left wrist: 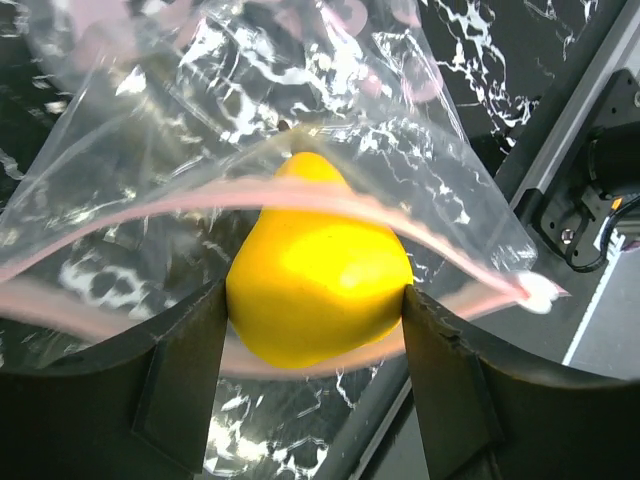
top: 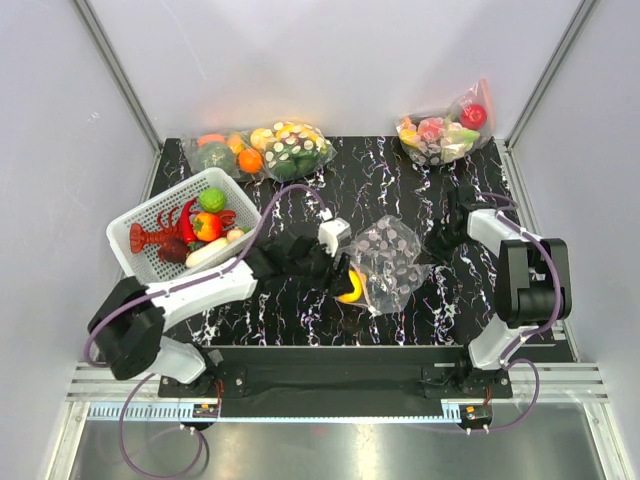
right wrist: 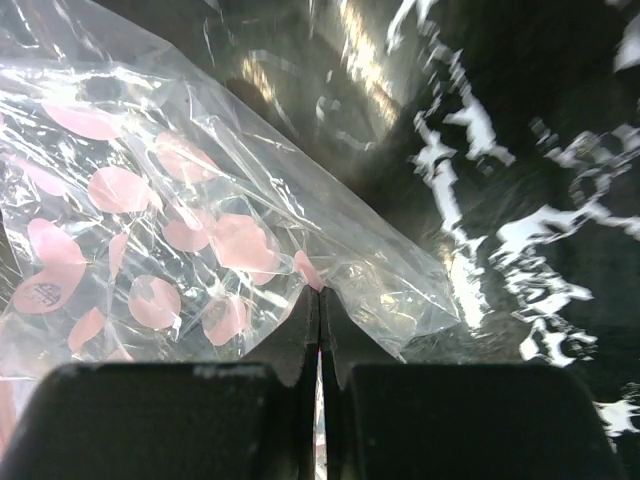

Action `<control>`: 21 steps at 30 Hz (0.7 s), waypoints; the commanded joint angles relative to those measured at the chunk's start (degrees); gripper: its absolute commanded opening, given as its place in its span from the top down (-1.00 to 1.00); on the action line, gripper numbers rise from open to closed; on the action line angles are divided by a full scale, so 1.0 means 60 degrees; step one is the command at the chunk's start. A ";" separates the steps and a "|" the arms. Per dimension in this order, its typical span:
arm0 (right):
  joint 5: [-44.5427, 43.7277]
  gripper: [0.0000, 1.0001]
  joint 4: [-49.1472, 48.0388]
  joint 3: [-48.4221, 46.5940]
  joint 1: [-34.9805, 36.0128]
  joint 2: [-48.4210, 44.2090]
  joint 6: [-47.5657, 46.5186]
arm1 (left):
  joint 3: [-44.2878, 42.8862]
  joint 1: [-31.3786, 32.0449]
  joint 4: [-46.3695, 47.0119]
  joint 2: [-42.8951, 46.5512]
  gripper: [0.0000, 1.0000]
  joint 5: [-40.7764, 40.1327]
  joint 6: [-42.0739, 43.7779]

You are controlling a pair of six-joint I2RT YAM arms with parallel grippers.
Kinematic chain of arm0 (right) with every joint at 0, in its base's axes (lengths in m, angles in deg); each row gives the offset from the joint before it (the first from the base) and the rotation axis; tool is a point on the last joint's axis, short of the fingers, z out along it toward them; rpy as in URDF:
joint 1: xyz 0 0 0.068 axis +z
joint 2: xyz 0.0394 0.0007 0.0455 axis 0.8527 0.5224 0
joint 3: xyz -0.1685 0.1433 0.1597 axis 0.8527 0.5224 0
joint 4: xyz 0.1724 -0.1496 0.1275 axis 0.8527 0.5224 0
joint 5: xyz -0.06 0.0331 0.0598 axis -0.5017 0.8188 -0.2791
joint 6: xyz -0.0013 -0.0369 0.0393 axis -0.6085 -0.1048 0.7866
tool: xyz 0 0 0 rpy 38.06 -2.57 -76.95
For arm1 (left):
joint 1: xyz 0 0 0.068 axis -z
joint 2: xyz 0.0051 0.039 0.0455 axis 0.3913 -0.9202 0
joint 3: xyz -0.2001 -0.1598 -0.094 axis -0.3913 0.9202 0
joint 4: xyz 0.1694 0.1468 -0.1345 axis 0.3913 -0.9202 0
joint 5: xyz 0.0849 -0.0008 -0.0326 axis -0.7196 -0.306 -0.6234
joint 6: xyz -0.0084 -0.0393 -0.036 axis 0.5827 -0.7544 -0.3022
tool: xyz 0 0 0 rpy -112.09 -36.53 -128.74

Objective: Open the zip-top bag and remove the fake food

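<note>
Mid-frame, the fake food (left wrist: 318,285) is clamped between the left fingers (left wrist: 175,385); the zip-top bag (right wrist: 170,200) is pinched by the right fingers (right wrist: 300,345).

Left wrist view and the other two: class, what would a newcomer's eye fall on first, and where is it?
The bright yellow fruit stands out, clamped in the left claw at the open mouth of the zip-top bag mid-table. Next come the right claw, pinched shut on the bag's right side, and the red lobster in the white basket at the left.
</note>
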 commanded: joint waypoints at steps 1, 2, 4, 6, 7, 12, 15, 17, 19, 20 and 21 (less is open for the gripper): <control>-0.0330 1.00 -0.0047 -0.0565 -0.0263 0.0157 -0.0320 | 0.0067 -0.0331 -0.0573 0.0898 0.23 -0.0018 0.0061; -0.0359 1.00 -0.0018 -0.0740 -0.0264 0.0215 -0.0393 | 0.0082 -0.0549 -0.0676 0.1117 0.23 -0.0062 0.0046; -0.0432 1.00 -0.0003 -0.0917 -0.0586 0.0361 -0.0466 | 0.0068 -0.0829 -0.1100 0.1703 0.23 -0.0194 -0.0027; -0.0506 1.00 0.0055 -0.1166 -0.0717 0.0493 -0.0554 | -0.0020 -0.1326 -0.1582 0.2288 0.23 -0.0282 -0.0071; -0.0535 1.00 0.0070 -0.1239 -0.0761 0.0523 -0.0584 | -0.0078 -0.1517 -0.1774 0.2494 0.23 -0.0340 -0.0057; -0.0813 1.00 0.0275 -0.1796 -0.0937 0.0363 -0.0716 | -0.0823 -0.3229 -0.3586 0.3491 0.19 -0.1087 0.0090; -0.0960 1.00 0.0539 -0.2206 -0.0938 0.0201 -0.0833 | -0.1380 -0.4503 -0.4569 0.3829 0.15 -0.1847 0.0280; -0.0989 1.00 0.0699 -0.2440 -0.0938 0.0157 -0.0935 | -0.1645 -0.5598 -0.5156 0.3859 0.13 -0.2112 0.0557; -0.0989 0.98 0.0788 -0.2558 -0.0938 0.0157 -0.1023 | -0.1894 -0.6958 -0.5364 0.3699 0.10 -0.2274 0.0661; -0.0960 0.88 0.0817 -0.2558 -0.0938 0.0142 -0.1067 | -0.1953 -0.7490 -0.5553 0.3596 0.09 -0.2217 0.0690; -0.0917 0.73 0.0832 -0.2558 -0.0938 0.0099 -0.1067 | -0.2012 -0.7988 -0.5627 0.3494 0.09 -0.1897 0.0705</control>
